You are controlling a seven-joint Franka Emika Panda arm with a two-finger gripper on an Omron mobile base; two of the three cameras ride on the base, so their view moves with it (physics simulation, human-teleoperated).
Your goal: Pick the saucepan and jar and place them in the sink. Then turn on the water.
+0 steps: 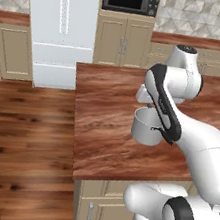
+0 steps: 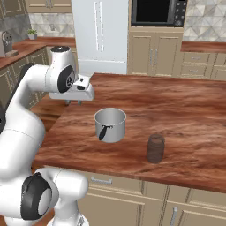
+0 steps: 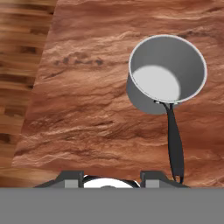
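saucepan (image 3: 166, 72): upright on the tabletop (image 2: 176, 110), ahead of the fingers and off to one side in the hand view; not touched by them.
saucepan handle (image 3: 174, 140): thin and black, running back toward the hand; its end lies just beside 1 finger tip in the hand view, apart from it.
fingers (image 3: 111, 177): 2 dark tips (image 3: 70, 178) stand parted with nothing between them, hovering above the tabletop near its edge; the hand hangs up and to the side of the pot in the right base view (image 2: 73, 102).
jar (image 2: 155, 148): upright on the tabletop, near the saucepan on the side away from the hand, close to the front edge.
edges: in the hand view the tabletop edge runs down one side, with wood floor (image 3: 22, 52) beyond it; the saucepan sits well in from that edge.
open room: bare tabletop lies all round the saucepan and between it and the fingers; more bare surface stretches behind toward the cabinets.
saucepan contents: nothing inside, bare pale bottom.
jar contents: cannot tell through the dark glass.
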